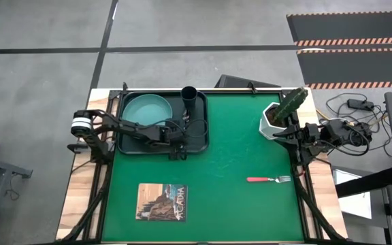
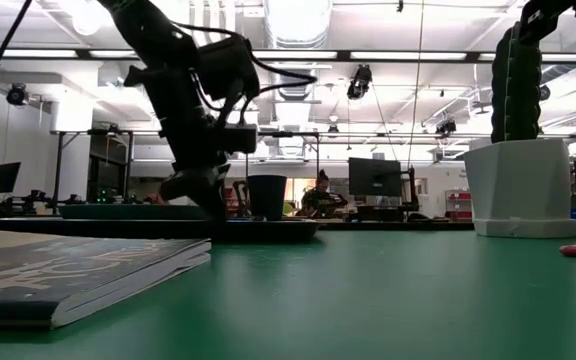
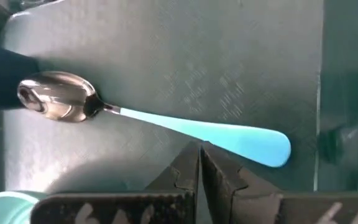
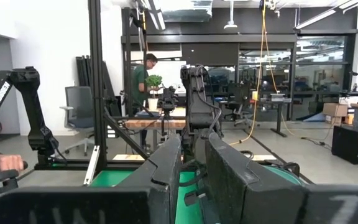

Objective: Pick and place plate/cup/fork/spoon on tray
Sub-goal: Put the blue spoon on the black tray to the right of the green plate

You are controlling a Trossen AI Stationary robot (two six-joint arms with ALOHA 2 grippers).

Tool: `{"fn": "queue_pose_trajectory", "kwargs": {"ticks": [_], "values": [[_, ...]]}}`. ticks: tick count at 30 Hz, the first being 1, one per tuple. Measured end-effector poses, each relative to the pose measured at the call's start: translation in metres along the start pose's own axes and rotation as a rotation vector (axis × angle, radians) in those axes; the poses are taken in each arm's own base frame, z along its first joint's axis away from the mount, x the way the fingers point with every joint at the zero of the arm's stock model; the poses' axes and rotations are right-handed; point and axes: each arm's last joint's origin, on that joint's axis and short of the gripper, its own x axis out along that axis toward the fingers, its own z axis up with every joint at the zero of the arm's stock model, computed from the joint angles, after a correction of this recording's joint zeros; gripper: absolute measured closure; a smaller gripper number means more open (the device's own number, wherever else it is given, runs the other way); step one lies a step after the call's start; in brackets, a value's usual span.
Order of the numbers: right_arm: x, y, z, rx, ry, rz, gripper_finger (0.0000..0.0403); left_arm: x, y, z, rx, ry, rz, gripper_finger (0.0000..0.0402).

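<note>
The black tray [image 1: 199, 144] sits at the table's far left and holds the teal plate [image 1: 146, 111] and the black cup [image 1: 188, 96]. The spoon [image 3: 166, 122], with a light blue handle and a silver bowl, lies flat on the tray floor [image 3: 229, 56]. My left gripper [image 3: 201, 149] is shut and hovers low over the tray, its tips right beside the spoon's handle. The red-handled fork [image 1: 269, 179] lies on the green mat toward the right. My right gripper [image 4: 194, 155] waits at the table's right edge beside the plant pot, its fingers slightly apart and empty. My left gripper's shut fingertips [image 3: 191, 155] stand right next to the middle of the spoon's blue handle [image 3: 197, 129], coming from above. Whether they touch it I cannot tell. The spoon lies flat on the tray.
A white pot with a green plant [image 1: 280, 117] stands at the far right of the mat. A book [image 1: 161, 202] lies near the front left. Open green mat [image 1: 237, 150] lies between tray and fork. A person shows in the room beyond.
</note>
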Motion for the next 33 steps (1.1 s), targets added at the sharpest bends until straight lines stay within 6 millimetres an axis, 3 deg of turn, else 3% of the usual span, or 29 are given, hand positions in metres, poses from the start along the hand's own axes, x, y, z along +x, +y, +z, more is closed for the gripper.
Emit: {"fn": "queue_pose_trajectory", "kwargs": {"ticks": [9, 33], "values": [[0.0, 0.0, 0.0, 0.004, 0.0, 0.0, 0.0339, 0.005, -0.005, -0.007, -0.026, 0.03, -0.039, 0.0401], [0.0, 0.0, 0.0, 0.003, 0.0, 0.0, 0.0339, 0.012, -0.012, 0.0, -0.021, 0.004, -0.045, 0.0402]]}}
